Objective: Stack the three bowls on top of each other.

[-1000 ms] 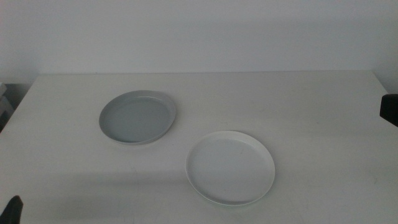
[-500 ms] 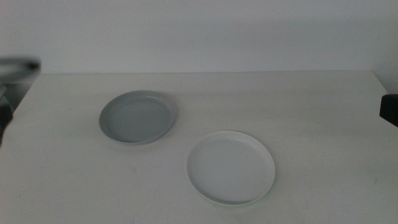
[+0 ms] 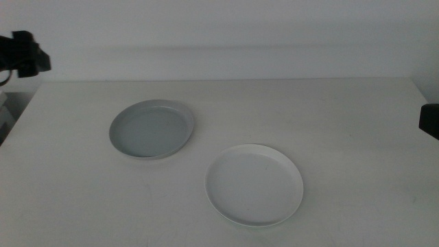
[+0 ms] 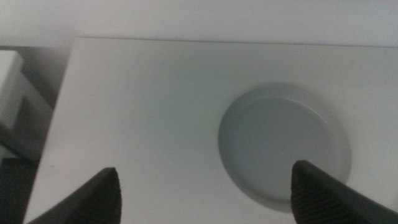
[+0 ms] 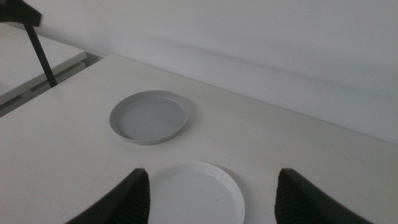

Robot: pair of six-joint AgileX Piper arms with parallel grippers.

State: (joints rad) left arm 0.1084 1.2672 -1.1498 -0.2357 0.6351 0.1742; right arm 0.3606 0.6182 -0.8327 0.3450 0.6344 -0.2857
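Note:
A grey-blue bowl [image 3: 151,130] lies left of the table's middle. It also shows in the left wrist view [image 4: 281,148] and the right wrist view [image 5: 149,116]. A white bowl [image 3: 254,184] lies nearer the front, right of it, apart from it, and shows in the right wrist view [image 5: 194,194]. No pale mint green bowl shows on its own; a pale rim edge [image 3: 185,110] peeks out at the grey-blue bowl's far right side. My left gripper [image 4: 208,199] is open and empty, high over the table's far left corner [image 3: 24,58]. My right gripper [image 5: 214,205] is open and empty at the right edge [image 3: 430,122].
The white table [image 3: 329,116] ends at a white wall behind. A dark stand and a lower white surface [image 5: 37,56] are beyond the table's left side.
My left arm has risen from the picture's bottom left corner to the far left, high by the wall. The bowls and the right arm have not moved.

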